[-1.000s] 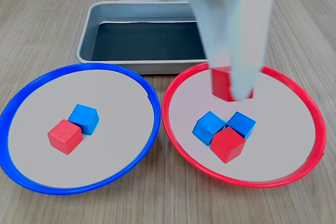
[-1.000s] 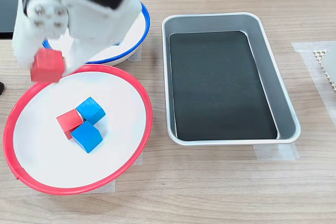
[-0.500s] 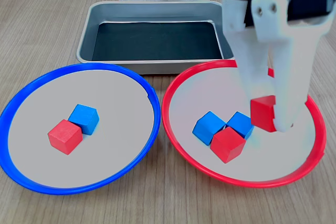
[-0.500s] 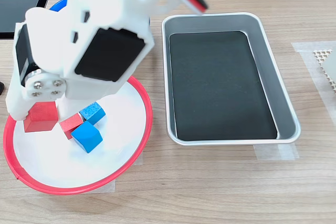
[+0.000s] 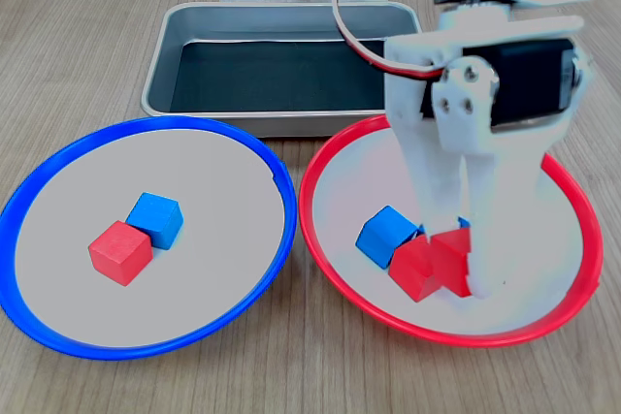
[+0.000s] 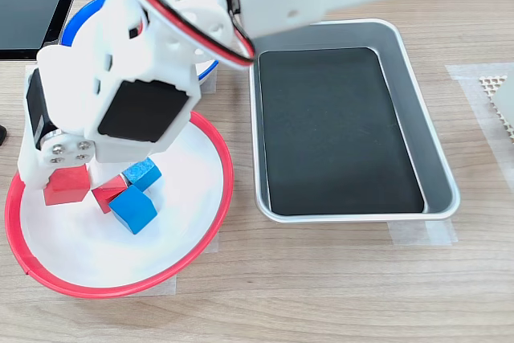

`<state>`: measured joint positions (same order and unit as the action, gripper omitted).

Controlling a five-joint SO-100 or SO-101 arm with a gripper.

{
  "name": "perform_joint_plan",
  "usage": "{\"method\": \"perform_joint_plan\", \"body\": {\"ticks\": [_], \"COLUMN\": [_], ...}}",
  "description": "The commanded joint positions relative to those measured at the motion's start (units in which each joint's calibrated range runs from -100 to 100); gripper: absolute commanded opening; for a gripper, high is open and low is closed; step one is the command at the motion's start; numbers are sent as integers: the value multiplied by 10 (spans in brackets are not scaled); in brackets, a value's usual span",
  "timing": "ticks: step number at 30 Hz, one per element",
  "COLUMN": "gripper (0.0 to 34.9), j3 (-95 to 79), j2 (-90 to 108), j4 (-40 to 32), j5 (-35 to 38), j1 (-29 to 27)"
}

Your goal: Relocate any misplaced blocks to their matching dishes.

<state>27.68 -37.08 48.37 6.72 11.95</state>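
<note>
Wood table (image 5: 78, 36); jaws clamp red cube (image 5: 454, 261), tilted, over red-rimmed plate (image 5: 543, 322).

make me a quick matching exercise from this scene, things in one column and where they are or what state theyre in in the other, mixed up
Things:
1. held red cube
2. metal tray
3. blue-rimmed plate
4. red-rimmed plate

States or places:
A. holds nothing
B. carries one red cube and one blue cube
C. between the fingers of the gripper
D. under the gripper, with blue cubes and a loose red cube on it

Pairs: 1-C, 2-A, 3-B, 4-D
</note>
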Motion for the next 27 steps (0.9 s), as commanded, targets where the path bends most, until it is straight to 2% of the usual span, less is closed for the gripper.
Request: {"method": "perform_joint_plan", "body": {"ticks": [1,9,17,22,27], "gripper": [76,139,137,127,132], "j3": [29,44,44,-6,-76], "j2": [3,0,40,103,161], "j4": [5,33,61,115,147], "j5": [1,3,8,38,46], "j1": [-13,-13,-10,9,17]}}
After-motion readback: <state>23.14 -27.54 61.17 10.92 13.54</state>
